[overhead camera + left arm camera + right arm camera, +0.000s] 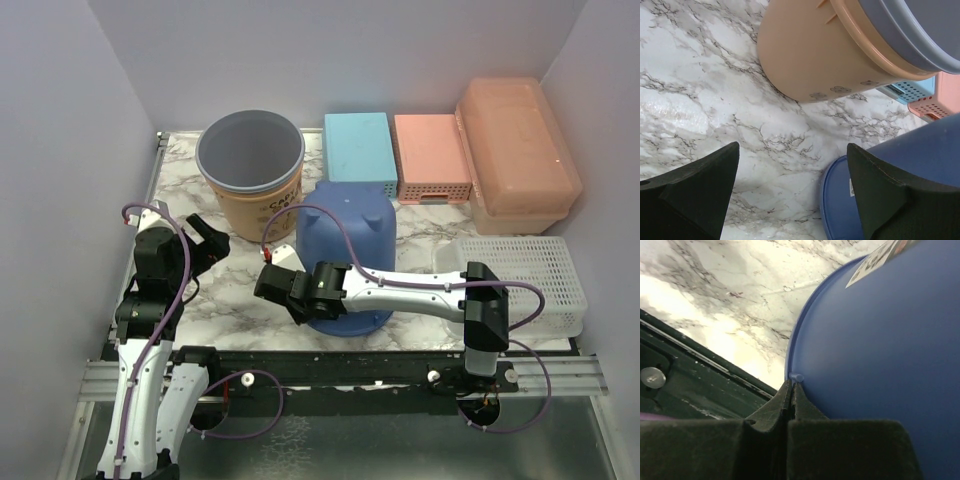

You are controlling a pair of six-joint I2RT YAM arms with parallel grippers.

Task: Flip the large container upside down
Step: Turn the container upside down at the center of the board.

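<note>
A translucent peach-orange lidded box stands at the back right, lid up, far from both arms. The large container, a blue bucket, sits mid-table. My right gripper is at its near left edge. In the right wrist view that gripper is shut, its tips touching the blue bucket's rim bead; nothing shows between the fingers. My left gripper hangs open over bare marble left of the bucket. In the left wrist view the left gripper holds nothing, and the blue bucket lies beside its right finger.
A round orange bucket with a grey liner stands at the back left. A light blue box and a pink perforated basket sit along the back. A white basket fills the near right. The black rail runs along the table's near edge.
</note>
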